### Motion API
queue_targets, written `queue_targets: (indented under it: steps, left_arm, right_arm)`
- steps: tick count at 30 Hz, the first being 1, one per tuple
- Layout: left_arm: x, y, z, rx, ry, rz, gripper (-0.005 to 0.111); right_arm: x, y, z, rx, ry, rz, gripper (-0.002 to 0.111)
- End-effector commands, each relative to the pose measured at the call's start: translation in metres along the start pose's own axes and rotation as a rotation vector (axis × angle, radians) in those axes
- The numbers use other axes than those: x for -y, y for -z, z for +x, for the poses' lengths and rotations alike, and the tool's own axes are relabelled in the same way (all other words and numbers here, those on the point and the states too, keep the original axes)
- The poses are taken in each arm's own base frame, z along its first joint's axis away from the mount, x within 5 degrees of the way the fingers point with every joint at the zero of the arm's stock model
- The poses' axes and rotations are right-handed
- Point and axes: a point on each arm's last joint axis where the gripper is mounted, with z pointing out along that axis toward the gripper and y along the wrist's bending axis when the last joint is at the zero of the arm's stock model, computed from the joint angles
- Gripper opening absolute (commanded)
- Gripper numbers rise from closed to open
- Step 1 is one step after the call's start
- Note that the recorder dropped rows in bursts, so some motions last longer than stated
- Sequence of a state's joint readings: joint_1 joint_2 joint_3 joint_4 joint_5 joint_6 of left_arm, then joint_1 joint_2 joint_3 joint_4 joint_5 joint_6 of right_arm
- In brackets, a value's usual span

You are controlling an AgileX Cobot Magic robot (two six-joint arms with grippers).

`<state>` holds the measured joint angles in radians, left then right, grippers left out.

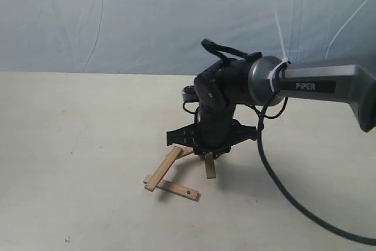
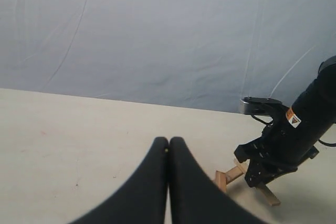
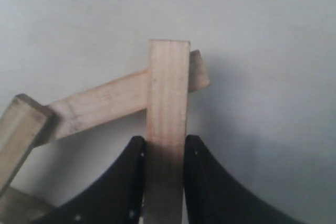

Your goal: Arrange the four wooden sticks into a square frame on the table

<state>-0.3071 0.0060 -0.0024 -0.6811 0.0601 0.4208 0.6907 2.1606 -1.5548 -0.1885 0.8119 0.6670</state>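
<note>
Grips one wooden stick in the right fingers, low in the middle of the exterior view, over the pale surface.

Clamps that stick by its long edges between the two black right fingers, free end reaching out about level with the surface. In the right wrist view, lays the free end across the end of a second stick; cannot tell whether touching. Left of the fingers in the exterior view, shows a third stick slanting down to the left, its lower end crossing over a fourth stick with small holes, flat on the surface. Presses the left fingers together on nothing, bottom centre of the left wrist view, well apart from the sticks.
</note>
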Motion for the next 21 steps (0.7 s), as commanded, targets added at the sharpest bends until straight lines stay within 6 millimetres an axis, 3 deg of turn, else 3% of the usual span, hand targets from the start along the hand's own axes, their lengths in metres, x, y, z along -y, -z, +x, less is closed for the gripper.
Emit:
queue_targets:
  steps: [1, 16, 21]
  left_arm:
    - [0.001, 0.0, 0.001, -0.007, -0.007, 0.011, 0.0]
    - [0.001, 0.0, 0.002, -0.009, -0.005, 0.012, 0.0]
    - [0.001, 0.0, 0.002, -0.011, -0.005, 0.012, 0.0]
  right_arm:
    - [-0.013, 0.003, 0.006, 0.038, -0.028, 0.016, -0.001]
    - [-0.013, 0.003, 0.009, 0.033, -0.088, 0.042, -0.001]
    - [-0.01, -0.01, 0.012, 0.014, -0.059, 0.098, -0.001]
